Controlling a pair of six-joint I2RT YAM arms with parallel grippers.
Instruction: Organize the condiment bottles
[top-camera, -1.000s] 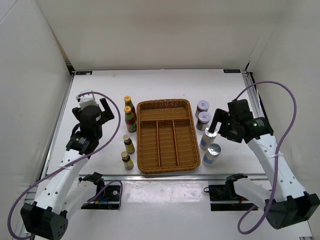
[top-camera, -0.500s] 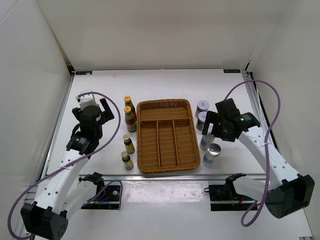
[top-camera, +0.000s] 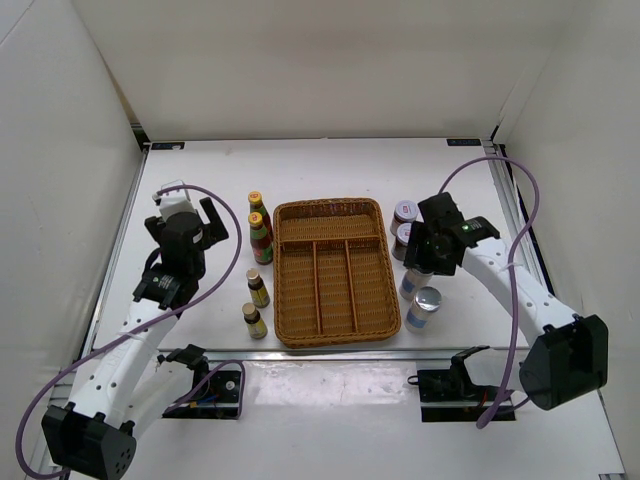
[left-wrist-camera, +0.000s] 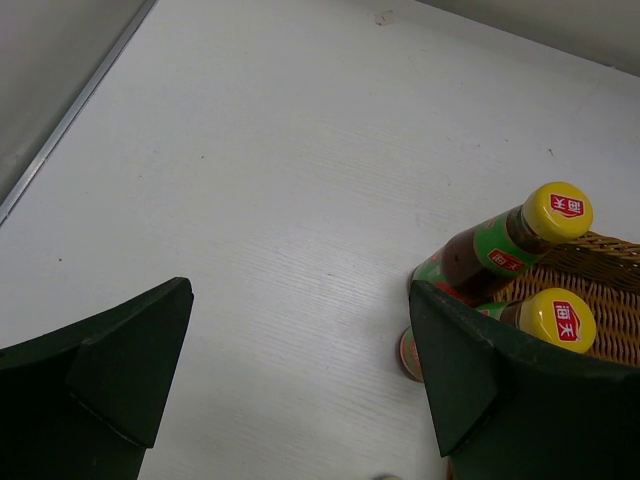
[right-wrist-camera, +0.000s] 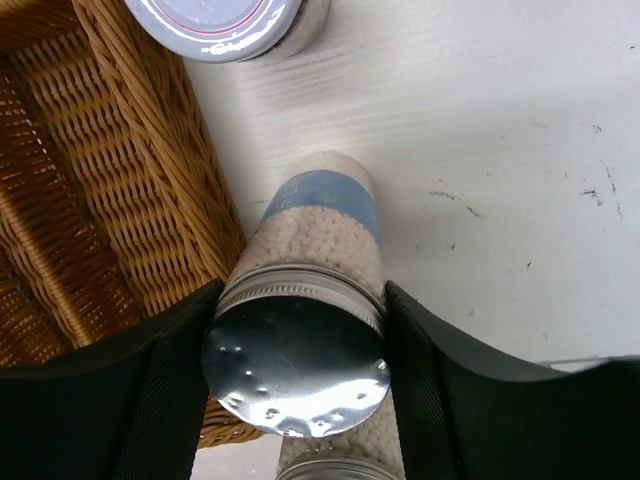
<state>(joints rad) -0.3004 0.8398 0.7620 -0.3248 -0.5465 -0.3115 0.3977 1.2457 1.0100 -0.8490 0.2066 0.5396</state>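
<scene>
My right gripper (top-camera: 420, 262) (right-wrist-camera: 300, 300) is shut on a silver-topped pale shaker (right-wrist-camera: 295, 365) (top-camera: 413, 281) that stands beside the wicker tray (top-camera: 330, 206). A second shaker (top-camera: 425, 308) stands just in front of it. Two white-lidded jars (top-camera: 405, 213) (top-camera: 404, 238) sit behind. Left of the tray are two red yellow-capped sauce bottles (top-camera: 256, 205) (top-camera: 261, 235) and two small brown bottles (top-camera: 258, 288) (top-camera: 254, 320). My left gripper (top-camera: 182, 215) (left-wrist-camera: 300, 290) hangs open over bare table, left of the sauce bottles (left-wrist-camera: 505, 240) (left-wrist-camera: 555, 320).
The tray's compartments hold nothing. Its woven wall (right-wrist-camera: 90, 180) is close against the held shaker's left side. One jar lid (right-wrist-camera: 215, 15) shows at the top of the right wrist view. White walls enclose the table on three sides.
My right gripper moved left toward the tray, came down round the rear shaker and closed on it. The left arm has not moved.
</scene>
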